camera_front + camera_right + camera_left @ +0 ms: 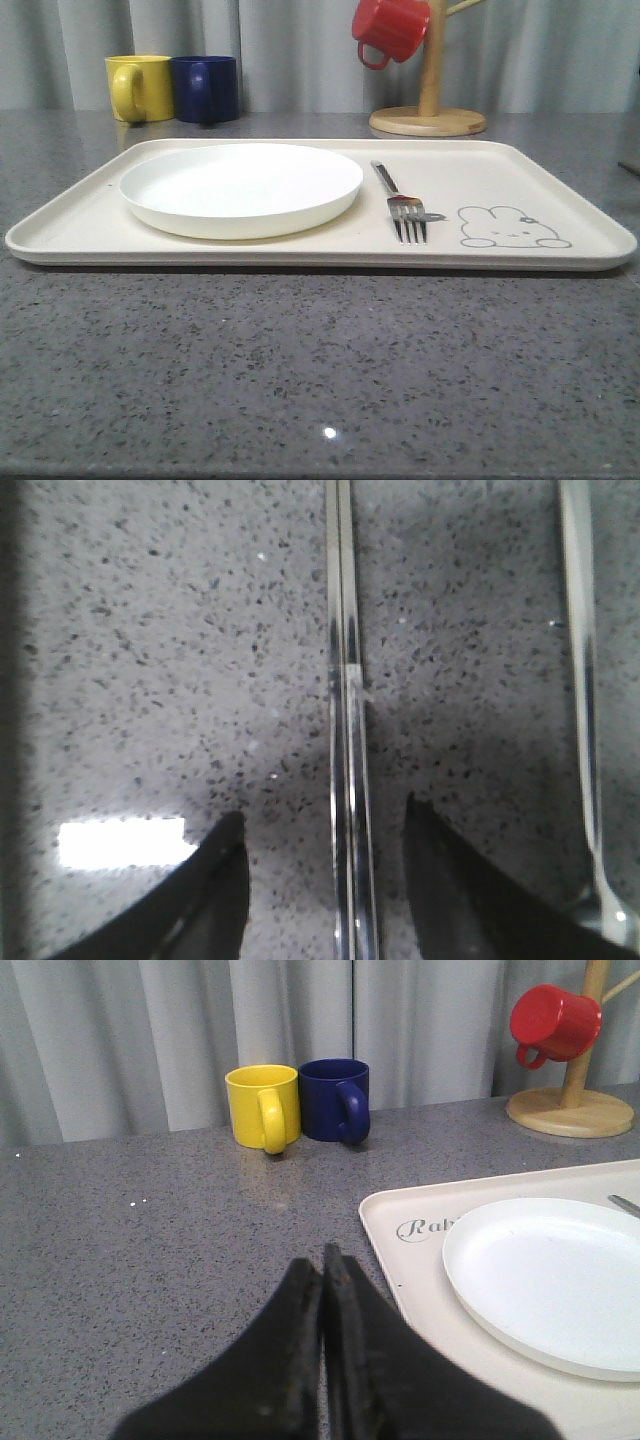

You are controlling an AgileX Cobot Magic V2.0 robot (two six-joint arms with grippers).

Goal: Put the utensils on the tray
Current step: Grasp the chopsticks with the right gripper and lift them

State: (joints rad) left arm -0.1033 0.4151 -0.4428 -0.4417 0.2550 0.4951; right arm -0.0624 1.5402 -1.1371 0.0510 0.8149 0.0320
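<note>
Kitchen-like setup: stone counter [300, 380], mug tree [430, 100], curtain [280, 50]

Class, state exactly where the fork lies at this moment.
In the front view the fork lies flat on the tray, right of the white plate and just left of the rabbit drawing.

Front camera sits low, looking level across the tray [560, 185]. Left wrist view shares that tray [400, 1260], mid-right of frame. Right wrist camera hovers close, facing down.
</note>
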